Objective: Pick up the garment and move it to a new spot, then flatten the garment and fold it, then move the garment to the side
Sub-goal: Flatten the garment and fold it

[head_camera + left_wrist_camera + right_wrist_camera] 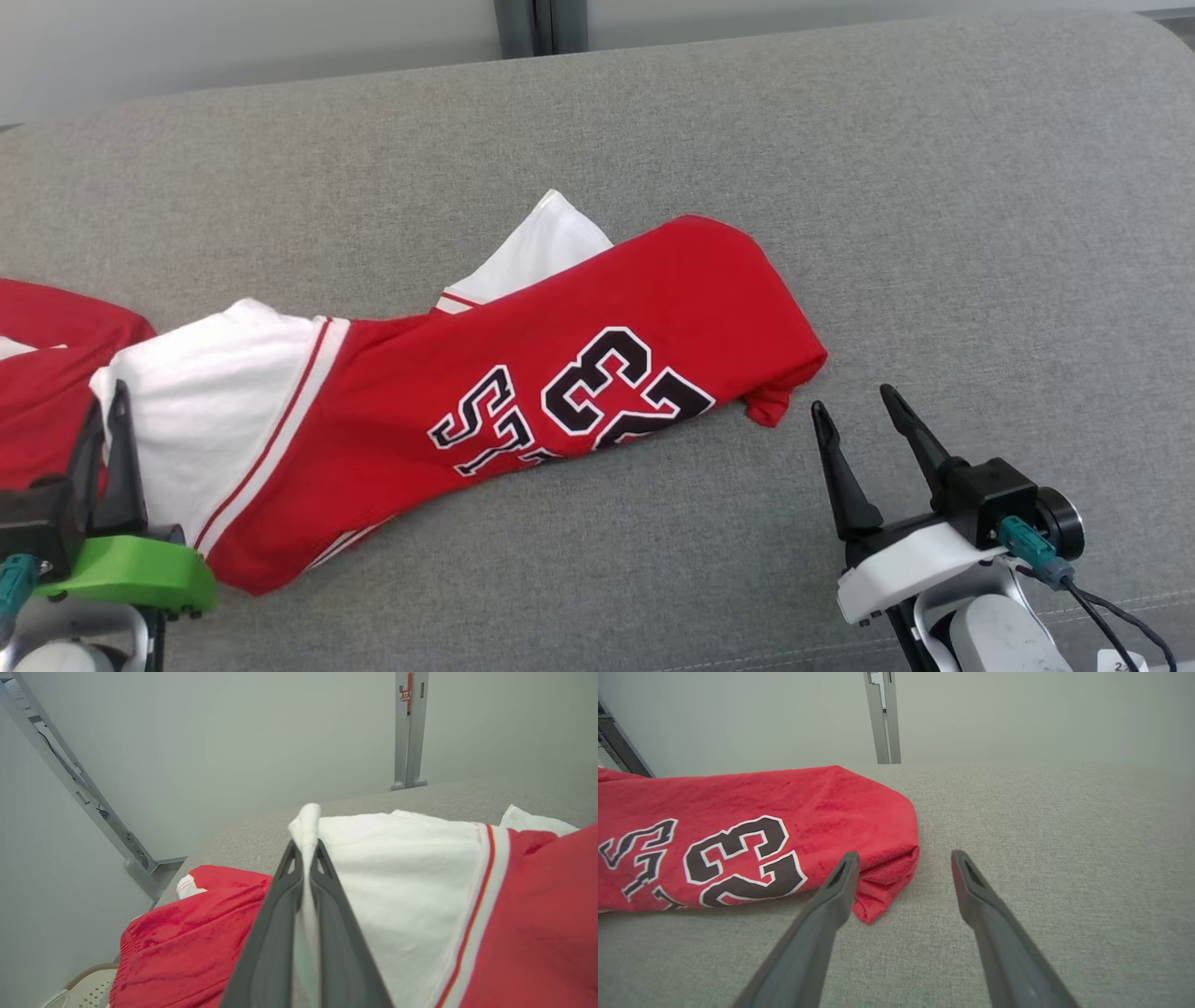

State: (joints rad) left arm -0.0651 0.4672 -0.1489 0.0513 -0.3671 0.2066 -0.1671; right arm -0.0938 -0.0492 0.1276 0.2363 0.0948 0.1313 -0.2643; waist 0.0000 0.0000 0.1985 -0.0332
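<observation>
A red and white garment (523, 373) with black "23" lettering lies bunched across the grey cushion (840, 187), running from the left edge to the middle. My left gripper (105, 401) is shut on a pinched fold of its white part (306, 826); the cloth stands up between the two dark fingers (271, 933). The red body (537, 914) spreads to the right of those fingers. My right gripper (854, 403) stands open just right of the garment's red lower corner (878, 891), its left finger (831, 896) close beside that corner, with bare cushion between the fingers.
The grey cushion (1064, 835) stretches wide to the right and front. A pale wall with a grey metal post (883, 714) stands behind it. More red cloth (187, 933) hangs toward the cushion's left edge.
</observation>
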